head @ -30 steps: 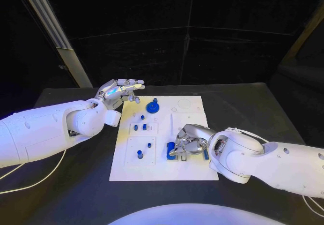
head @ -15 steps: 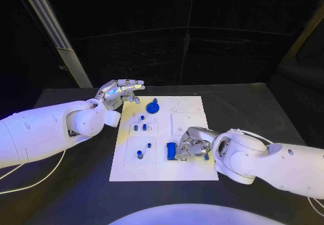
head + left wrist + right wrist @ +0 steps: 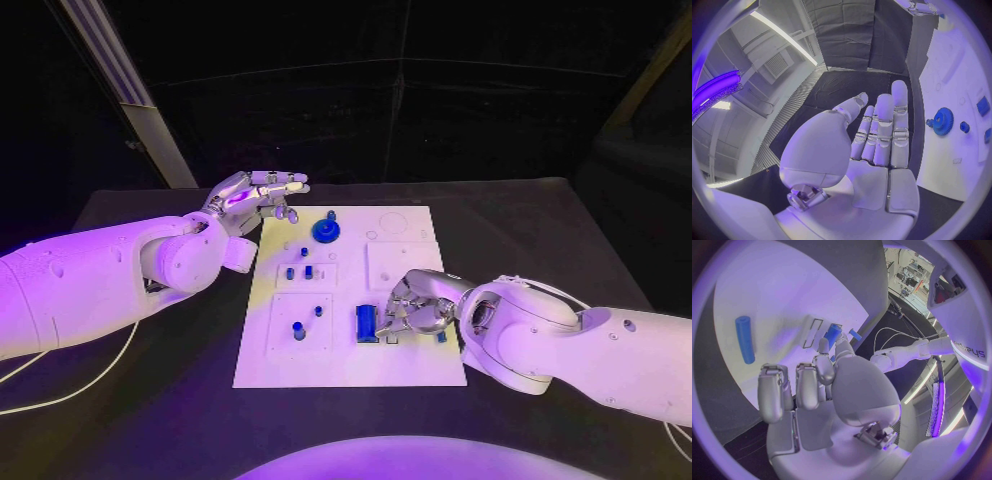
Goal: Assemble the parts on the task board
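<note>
Over the white board's (image 3: 346,360) near right part, the right robot hand (image 3: 411,312) has been drawn slightly nearer, fingers curled, seemingly pinching a small blue part (image 3: 833,333); the block (image 3: 366,322) lies beside it. Insertion seems imminent. The left robot hand (image 3: 257,195) stays spread, empty, off the board's far left corner.

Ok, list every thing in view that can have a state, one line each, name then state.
left hand: open, fingers apart, holds nothing, at the board's far left corner.
right hand: fingers curled in over the board's near right part; whether it holds a part cannot be told.
task board: lies flat on the table.
blue gear: sits on the board's far part.
blue block: on the board beside the right hand.
</note>
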